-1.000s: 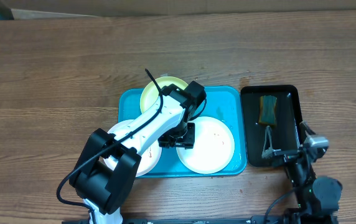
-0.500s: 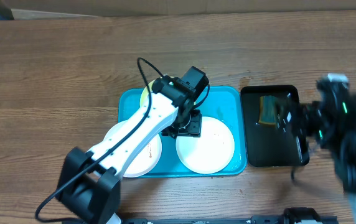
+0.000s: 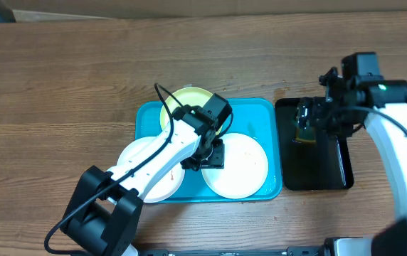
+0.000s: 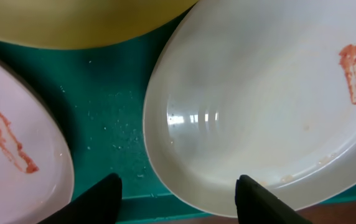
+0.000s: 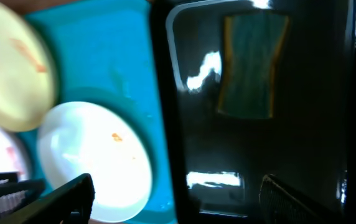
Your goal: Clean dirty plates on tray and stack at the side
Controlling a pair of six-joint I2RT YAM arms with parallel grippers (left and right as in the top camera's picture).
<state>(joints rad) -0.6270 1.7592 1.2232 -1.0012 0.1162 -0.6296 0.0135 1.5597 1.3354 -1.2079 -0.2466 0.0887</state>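
Plates [image 3: 245,167] sit smeared in the tray [image 3: 260,114], mid desk [image 3: 61,71]. My right hand [image 5: 175,196] has just swung to 3 o'clock above the sponge [image 5: 248,65], spread wide; left hand [image 4: 178,186], also open, hovers between two of them, so scrubbing comes next

A brown wooden table [image 3: 61,78] is carrying two trays directly on its top. A turquoise tray [image 3: 253,114] is sitting near the middle, and a smaller black tray [image 3: 310,171] is lying just beside it to the right (no strip of wood is showing between their rims).
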